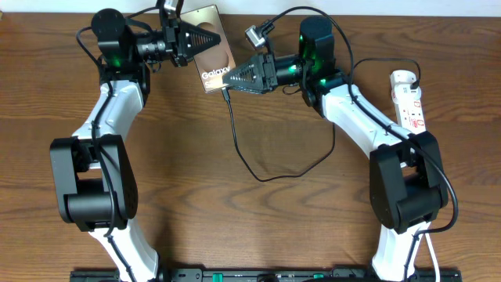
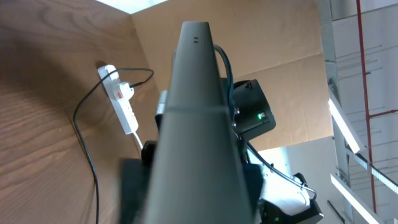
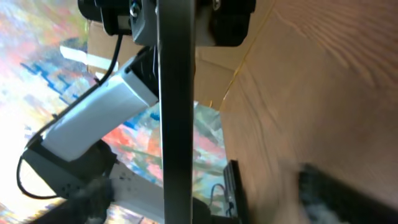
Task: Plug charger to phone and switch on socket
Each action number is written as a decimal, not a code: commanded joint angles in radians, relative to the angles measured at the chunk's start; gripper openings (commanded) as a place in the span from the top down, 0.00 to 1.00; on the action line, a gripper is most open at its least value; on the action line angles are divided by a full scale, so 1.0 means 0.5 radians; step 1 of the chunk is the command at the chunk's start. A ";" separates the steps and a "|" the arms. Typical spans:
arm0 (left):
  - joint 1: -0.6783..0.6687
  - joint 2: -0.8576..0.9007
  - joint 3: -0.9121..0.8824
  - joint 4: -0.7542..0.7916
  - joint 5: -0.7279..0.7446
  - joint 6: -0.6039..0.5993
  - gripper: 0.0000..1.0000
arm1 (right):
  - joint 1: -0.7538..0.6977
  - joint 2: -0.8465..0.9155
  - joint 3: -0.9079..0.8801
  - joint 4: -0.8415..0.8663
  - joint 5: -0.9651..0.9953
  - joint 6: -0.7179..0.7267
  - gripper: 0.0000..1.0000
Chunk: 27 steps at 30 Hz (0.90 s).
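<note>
Wooden bench (image 1: 297, 227) | left end effector (image 1: 190, 43) pinching phone (image 1: 218, 61) at its far end, likely steadying it for plugging | right end effector (image 1: 233, 78) beside phone's port end, spread wide | charger (image 1: 239, 141) tip touching phone edge, seating unclear | socket (image 1: 409, 98) well apart at right, switch probably pending

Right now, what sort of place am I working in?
Probably a lab or workshop bench: a wooden table, cardboard panels standing behind it, and a white power strip at its edge.
</note>
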State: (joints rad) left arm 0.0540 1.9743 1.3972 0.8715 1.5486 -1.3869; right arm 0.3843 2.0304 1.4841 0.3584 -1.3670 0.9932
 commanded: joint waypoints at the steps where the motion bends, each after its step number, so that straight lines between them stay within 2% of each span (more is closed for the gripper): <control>1: 0.014 -0.073 0.024 0.019 0.044 0.005 0.93 | -0.006 0.002 0.016 0.000 0.021 -0.004 0.01; 16: 0.267 -0.066 -0.026 0.003 0.044 0.040 0.93 | -0.050 0.002 0.014 -0.024 -0.039 -0.134 0.01; 23: 0.431 -0.066 -0.301 0.003 -0.013 0.075 0.93 | -0.064 0.002 0.014 -0.028 -0.026 -0.134 0.01; 27: 0.455 -0.066 -0.523 0.003 -0.031 0.252 0.93 | -0.064 0.002 0.014 -0.029 -0.024 -0.134 0.01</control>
State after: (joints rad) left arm 0.2794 1.9728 1.1988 0.8639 1.5349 -1.3472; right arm 0.3565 2.0304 1.4841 0.3424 -1.3724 0.9493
